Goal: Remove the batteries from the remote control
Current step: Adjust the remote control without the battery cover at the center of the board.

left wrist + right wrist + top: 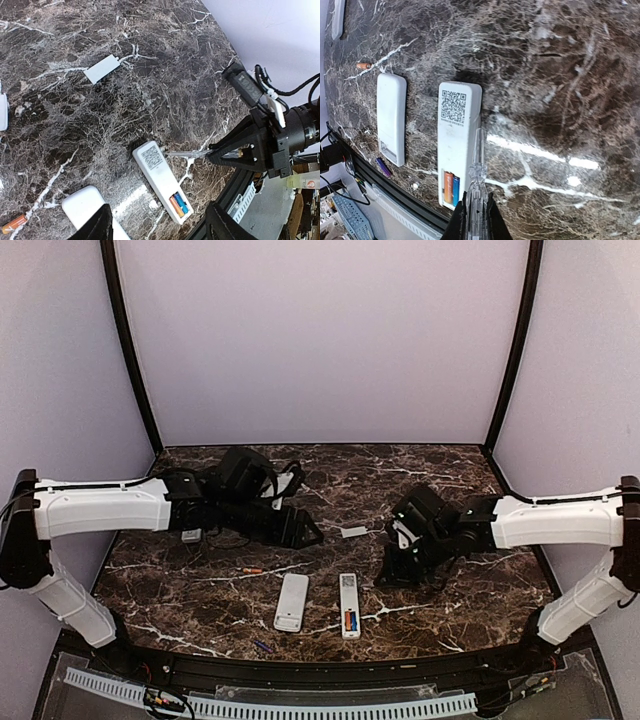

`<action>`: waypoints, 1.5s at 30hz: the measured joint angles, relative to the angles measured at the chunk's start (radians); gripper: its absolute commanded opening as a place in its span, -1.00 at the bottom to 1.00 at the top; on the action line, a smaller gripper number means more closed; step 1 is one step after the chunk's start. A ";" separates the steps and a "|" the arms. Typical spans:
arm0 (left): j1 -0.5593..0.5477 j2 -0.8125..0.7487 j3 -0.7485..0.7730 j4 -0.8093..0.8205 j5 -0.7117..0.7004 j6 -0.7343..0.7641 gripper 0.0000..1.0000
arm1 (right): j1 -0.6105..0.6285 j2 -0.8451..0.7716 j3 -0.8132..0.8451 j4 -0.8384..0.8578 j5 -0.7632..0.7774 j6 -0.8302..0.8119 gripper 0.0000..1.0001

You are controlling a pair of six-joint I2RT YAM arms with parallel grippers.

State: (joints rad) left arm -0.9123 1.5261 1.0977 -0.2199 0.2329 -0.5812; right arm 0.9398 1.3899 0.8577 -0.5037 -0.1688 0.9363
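A white remote control (349, 602) (156, 172) (456, 131) lies face down near the front edge, its compartment uncovered. Two batteries (449, 187) (180, 204), one orange and one blue, sit side by side inside it. My right gripper (476, 206) (393, 575) is shut on a clear plastic pry tool (478, 170) (200, 154). The tool's tip rests along the remote's right edge, above the compartment. My left gripper (160, 231) (303, 532) hovers open over the table with nothing between its fingers (97, 227). A loose orange battery (364, 65) (14, 223) (252, 570) and a purple one (383, 167) (263, 646) lie on the marble.
A second white remote (292, 602) (391, 117) (87, 210) lies left of the first, its compartment showing no cells. A small white cover lies at the middle of the table (354, 532) (102, 68) and a third white remote under the left arm (191, 536). The table's black front rail (330, 670) runs close to the first two remotes.
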 measured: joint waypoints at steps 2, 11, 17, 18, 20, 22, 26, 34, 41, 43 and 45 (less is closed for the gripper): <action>0.000 -0.018 -0.001 0.000 -0.007 -0.003 0.26 | 0.004 0.048 0.031 0.021 -0.018 -0.018 -1.00; 0.006 -0.042 -0.043 0.000 -0.021 -0.011 0.28 | 0.065 0.211 0.182 0.078 -0.068 -0.073 -1.00; 0.006 -0.039 -0.061 0.004 -0.008 -0.007 0.29 | 0.079 0.159 0.190 0.045 -0.032 -0.068 -1.00; 0.006 -0.037 -0.061 0.007 -0.004 -0.004 0.29 | 0.079 0.135 0.186 0.030 -0.019 -0.063 -1.00; 0.006 -0.028 -0.066 0.028 0.012 0.012 0.28 | 0.079 0.071 0.164 0.005 0.008 -0.049 -1.00; 0.006 -0.014 -0.079 0.056 0.030 0.035 0.29 | 0.079 0.008 0.136 -0.014 0.032 -0.032 -1.00; 0.006 0.055 -0.083 0.119 0.080 0.087 0.29 | 0.076 -0.123 0.053 -0.061 0.079 0.015 -1.00; 0.003 0.250 -0.004 0.156 0.137 0.158 0.29 | 0.065 -0.216 0.000 -0.126 0.135 0.070 -1.00; -0.018 0.363 0.069 0.140 0.124 0.233 0.29 | 0.061 -0.223 -0.011 -0.124 0.145 0.072 -1.00; -0.029 0.377 0.077 0.125 0.117 0.253 0.29 | 0.061 -0.223 -0.015 -0.125 0.146 0.072 -1.00; -0.036 0.383 0.080 0.109 0.114 0.269 0.29 | 0.061 -0.223 -0.015 -0.124 0.146 0.072 -1.00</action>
State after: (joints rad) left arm -0.9485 1.9091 1.1774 -0.1112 0.3466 -0.3122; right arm 1.0004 1.1667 0.8429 -0.6277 -0.0227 1.0080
